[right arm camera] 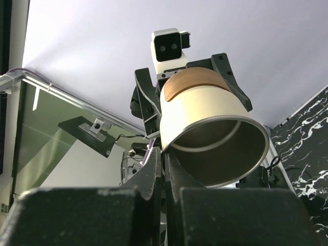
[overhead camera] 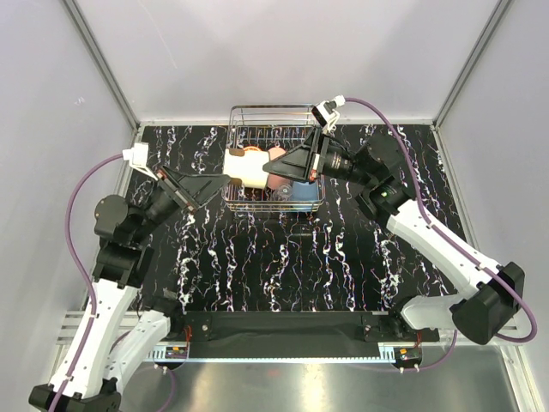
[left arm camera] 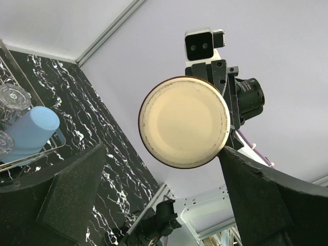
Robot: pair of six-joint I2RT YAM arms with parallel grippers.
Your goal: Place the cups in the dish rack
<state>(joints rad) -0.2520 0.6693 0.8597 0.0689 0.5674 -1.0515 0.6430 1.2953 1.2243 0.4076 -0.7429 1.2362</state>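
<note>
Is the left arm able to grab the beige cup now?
Probably yes. The left pincer is open on both sides of the beige cup, at its base, nothing between. The right pincer pinches the rim at the other end.

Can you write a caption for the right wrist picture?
The right gripper pinches the cream cup by its rim, the left gripper open around its base.
</note>
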